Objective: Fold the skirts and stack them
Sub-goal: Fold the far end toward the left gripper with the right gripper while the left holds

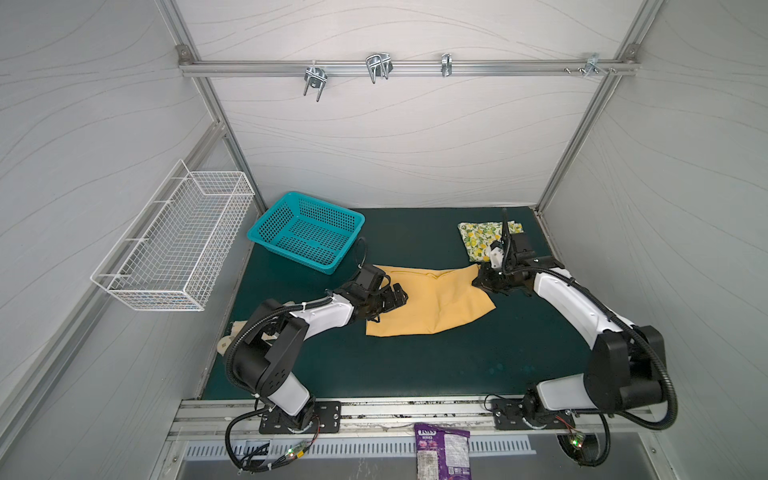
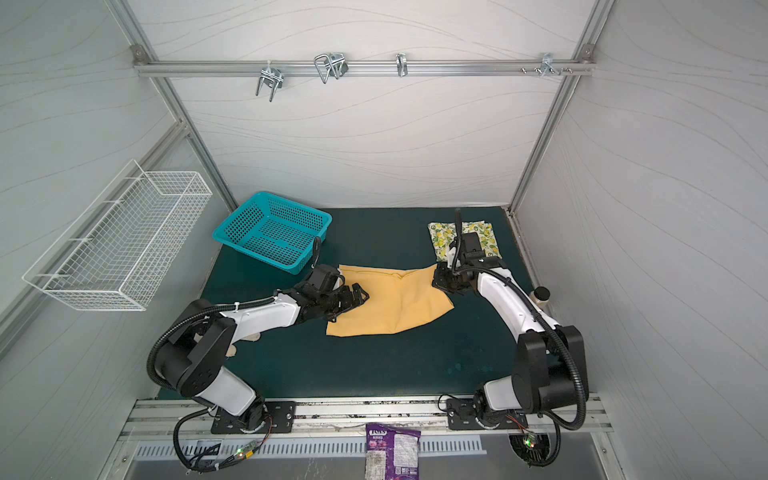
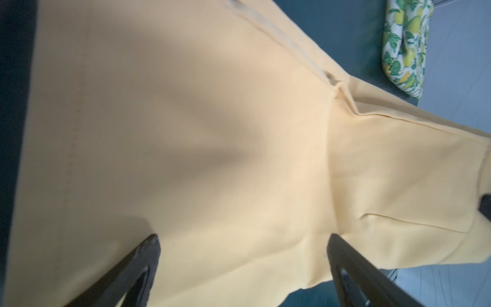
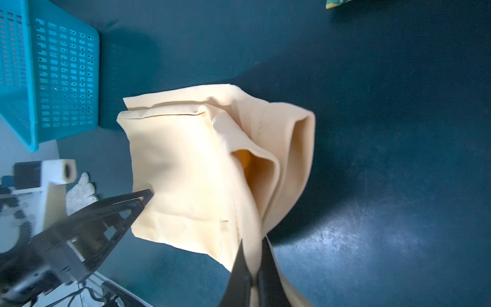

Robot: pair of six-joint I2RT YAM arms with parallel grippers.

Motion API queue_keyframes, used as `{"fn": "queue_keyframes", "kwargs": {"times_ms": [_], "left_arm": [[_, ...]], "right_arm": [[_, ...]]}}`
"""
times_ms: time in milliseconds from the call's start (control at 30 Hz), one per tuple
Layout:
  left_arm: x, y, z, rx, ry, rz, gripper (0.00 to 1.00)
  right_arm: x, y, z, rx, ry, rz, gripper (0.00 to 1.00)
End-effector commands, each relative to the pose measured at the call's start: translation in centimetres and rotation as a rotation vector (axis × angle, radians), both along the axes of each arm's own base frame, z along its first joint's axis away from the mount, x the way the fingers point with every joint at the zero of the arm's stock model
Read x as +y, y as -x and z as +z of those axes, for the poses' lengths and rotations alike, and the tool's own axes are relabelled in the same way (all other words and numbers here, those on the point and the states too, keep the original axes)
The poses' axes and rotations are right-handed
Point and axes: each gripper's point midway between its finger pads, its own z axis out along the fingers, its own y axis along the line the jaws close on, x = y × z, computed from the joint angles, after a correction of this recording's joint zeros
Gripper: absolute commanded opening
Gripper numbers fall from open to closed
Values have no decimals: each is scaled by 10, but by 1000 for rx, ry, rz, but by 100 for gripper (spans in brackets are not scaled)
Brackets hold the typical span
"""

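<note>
The mustard-yellow skirt (image 1: 436, 303) (image 2: 395, 299) lies spread and wrinkled in the middle of the green mat. My right gripper (image 1: 478, 282) (image 4: 253, 255) is shut on the skirt's far right corner, and the pinched cloth (image 4: 191, 164) rises in loose folds. My left gripper (image 1: 399, 296) (image 3: 243, 244) hovers open over the skirt's left part (image 3: 212, 133), with nothing between its fingers. The lemon-print skirt (image 1: 473, 239) (image 2: 440, 241) (image 3: 403, 45) lies folded at the back right, partly hidden behind my right wrist.
A teal plastic basket (image 1: 307, 232) (image 4: 53, 74) stands at the back left of the mat. A white wire basket (image 1: 178, 249) hangs on the left wall. A beige rag (image 1: 232, 332) lies under my left arm. A cream bottle (image 2: 540, 296) stands near the right wall.
</note>
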Motion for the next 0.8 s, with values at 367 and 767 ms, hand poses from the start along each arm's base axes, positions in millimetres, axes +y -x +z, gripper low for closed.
{"fn": "queue_keyframes", "kwargs": {"times_ms": [367,767], "left_arm": [[-9,-3,-23,6,46,-18,98],[-10,5,-33,20,81,-21,98]], "right_arm": [[61,-2,31,83,-259,-28,0],[127,-8,35,124,-368,-49,0]]}}
